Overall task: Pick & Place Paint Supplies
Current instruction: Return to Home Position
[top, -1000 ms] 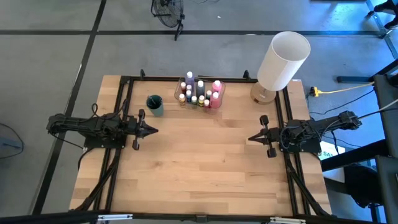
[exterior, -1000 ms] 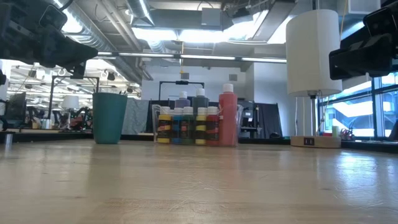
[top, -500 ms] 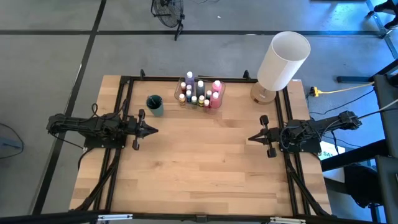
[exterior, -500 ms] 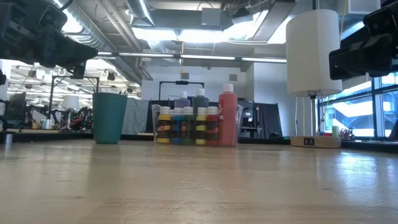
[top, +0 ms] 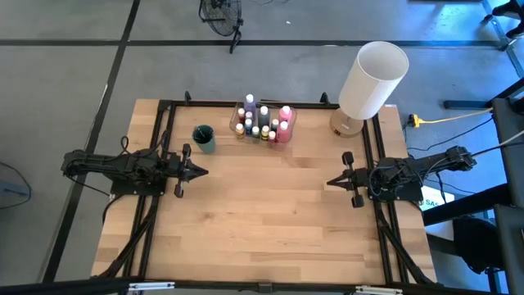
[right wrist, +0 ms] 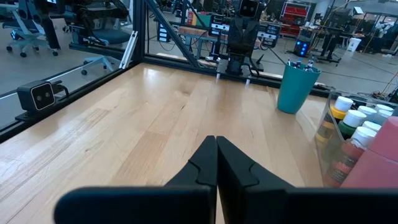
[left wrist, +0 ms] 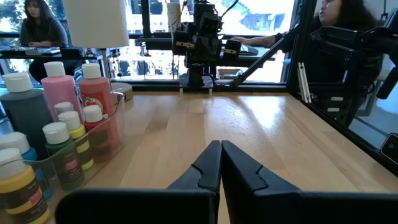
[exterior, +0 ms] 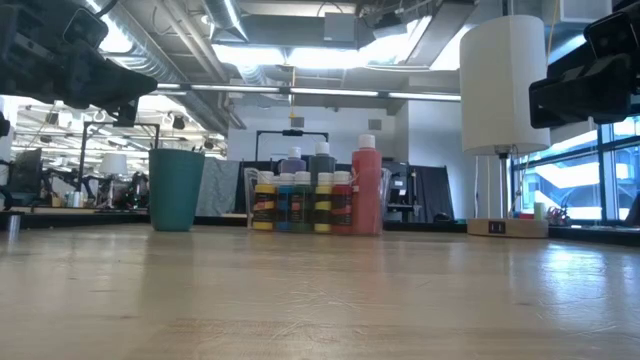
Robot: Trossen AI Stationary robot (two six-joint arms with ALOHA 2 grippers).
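symmetrically, left arm (top: 123, 169) and right arm (top: 403, 175) stretch level, facing inward, jaws closed.

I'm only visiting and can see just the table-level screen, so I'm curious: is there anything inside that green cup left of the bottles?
Observer: Yes. The right wrist view shows thin brushes standing in the cup, their ends poking above its rim.
Operator: What are the dark shapes in my top corners?
Observer: The two arms. From above, the left arm and the right arm lie at opposite sides of the table, pointing at each other.
Operator: Are they holding anything?
Observer: No. Each wrist view shows its own jaws shut, tips together, with nothing between them.
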